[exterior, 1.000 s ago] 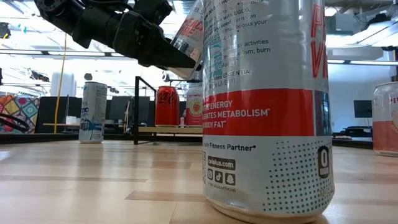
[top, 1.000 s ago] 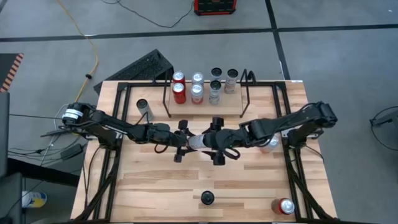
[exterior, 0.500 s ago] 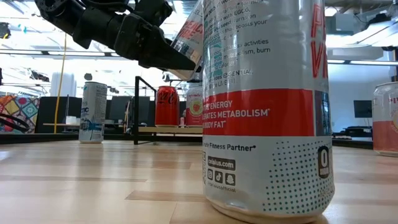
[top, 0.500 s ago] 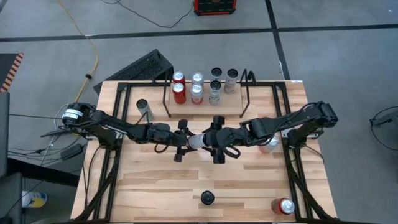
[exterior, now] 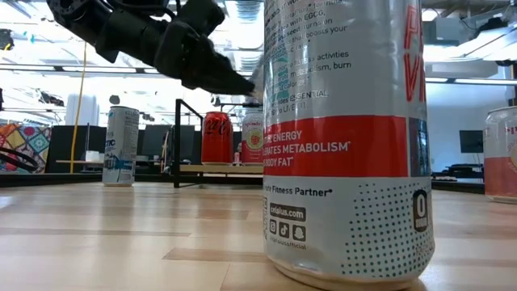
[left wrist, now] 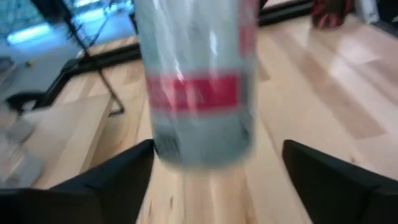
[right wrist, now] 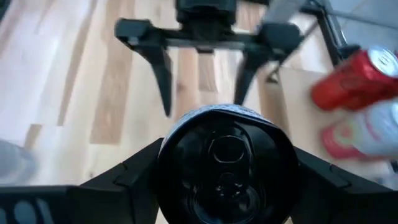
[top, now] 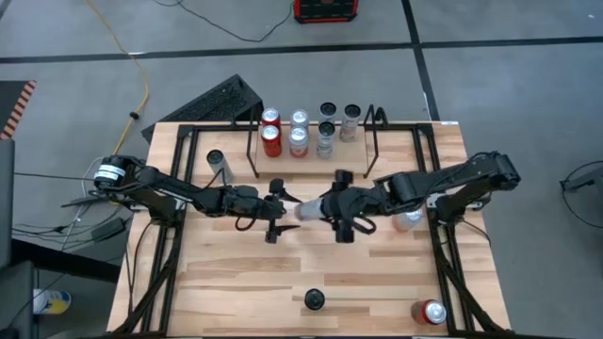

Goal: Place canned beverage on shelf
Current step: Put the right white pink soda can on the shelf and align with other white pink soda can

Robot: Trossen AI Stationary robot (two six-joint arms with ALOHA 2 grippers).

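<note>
Silver-and-red can [top: 309, 210], lying on its side in the air over the middle of the wooden table [top: 236, 282], is the item being handled; its dark top end faces the right wrist camera [right wrist: 222, 163] and its red band shows in the left wrist view [left wrist: 196, 93]. Right gripper [top: 325, 209] is closed on this can, one finger on each side of the body. Left gripper [top: 283, 209] sits just off the can's other end with its fingers spread wide and nothing between them; the can is clear of the left fingers [left wrist: 106, 180]. Can count in the high view: seven on the shelf [top: 372, 132] at the table's far edge, namely two red cans [top: 271, 132], two pale ones [top: 299, 132], and three with dark tops [top: 334, 121]. Loose cans on the table: four, one tall pale can [top: 218, 164] at far left, one dark-topped can [top: 314, 300] at the near edge centre, one silver-topped red can [top: 431, 312] at the near right corner, and one pale can [top: 408, 221] partly under the right arm. With the held one, twelve cans in all. The near-edge can fills the low view [exterior: 347, 137], white with a red band and printed text. Black rail frames [top: 165, 273] run along both table sides.
</note>
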